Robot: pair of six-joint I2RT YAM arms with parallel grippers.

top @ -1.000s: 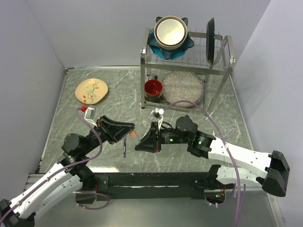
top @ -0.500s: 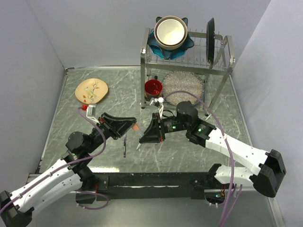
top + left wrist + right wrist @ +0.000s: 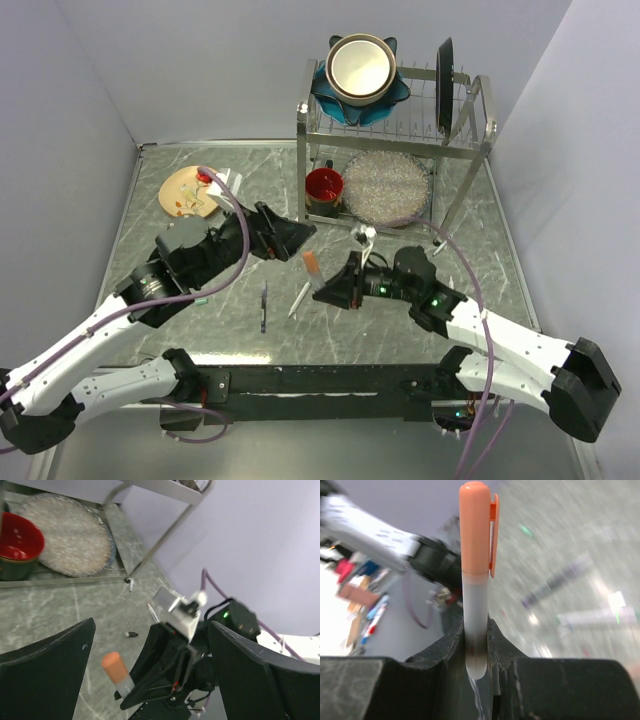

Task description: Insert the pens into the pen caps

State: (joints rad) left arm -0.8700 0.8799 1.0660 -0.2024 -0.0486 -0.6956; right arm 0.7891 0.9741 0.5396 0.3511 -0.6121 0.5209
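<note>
My right gripper (image 3: 322, 291) (image 3: 476, 652) is shut on a white pen (image 3: 474, 625) that stands upright in its jaws. An orange pen cap (image 3: 476, 530) (image 3: 311, 264) (image 3: 113, 664) sits on the pen's upper end. Just up and left of it, my left gripper (image 3: 305, 245) (image 3: 150, 625) is wide open, its fingers clear of the capped pen. A dark pen (image 3: 264, 307) and a white pen (image 3: 299, 298) lie on the table between the arms. A teal cap (image 3: 199, 299) lies further left, and a small black cap (image 3: 131, 634) lies on the table.
A metal dish rack (image 3: 470, 150) stands at the back with a bowl (image 3: 358, 68) on top. A red cup (image 3: 324, 187) and a glittery plate (image 3: 385, 185) sit under it. A beige plate (image 3: 185, 190) lies at the back left.
My left gripper has opened, let go of the orange cap and swung up and right. The cap now sits on the pen in my right gripper, which has shifted right.
</note>
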